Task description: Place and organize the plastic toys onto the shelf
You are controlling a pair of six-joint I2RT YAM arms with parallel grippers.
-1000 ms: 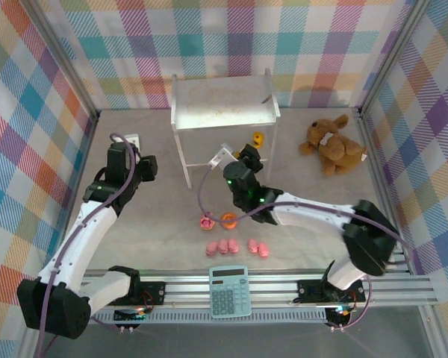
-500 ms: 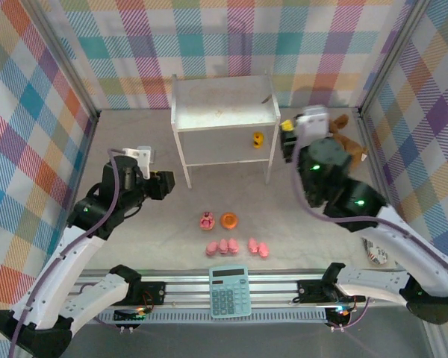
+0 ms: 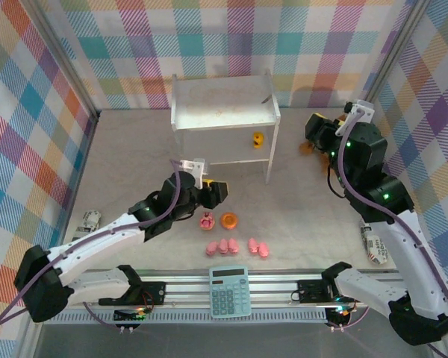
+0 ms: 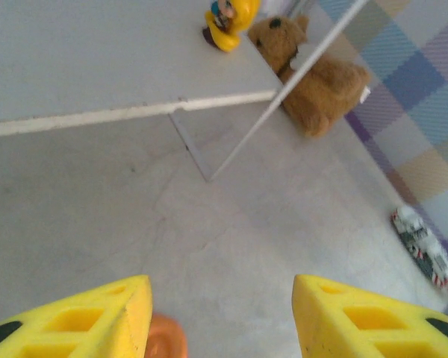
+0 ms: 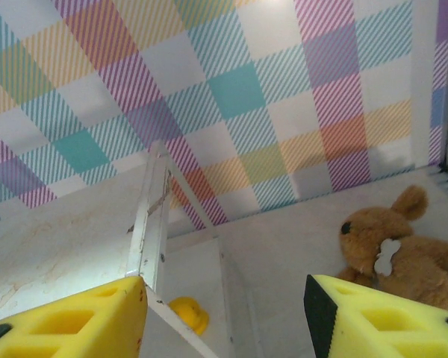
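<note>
Five pink pigs [image 3: 225, 247] lie lower centre below orange ring [image 3: 228, 220] and pink cupcake [image 3: 207, 221]; yellow duck [image 3: 258, 139] stands on lower board of white shelf [image 3: 224, 112]. Left fingers [image 4: 89, 319], right fingers [image 5: 67, 322] spread, empty.

Left arm [image 3: 104, 236], right arm [image 3: 405, 233]: white shells joined by black joints; purple cables [image 3: 177, 190] are fitted; yellow fingers [image 4: 97, 317] are pierced by cut-outs.

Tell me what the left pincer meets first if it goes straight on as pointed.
Left pincer: probably the bare table first, with the orange ring just off its line; the shelf lies farther. Depth unclear.
</note>
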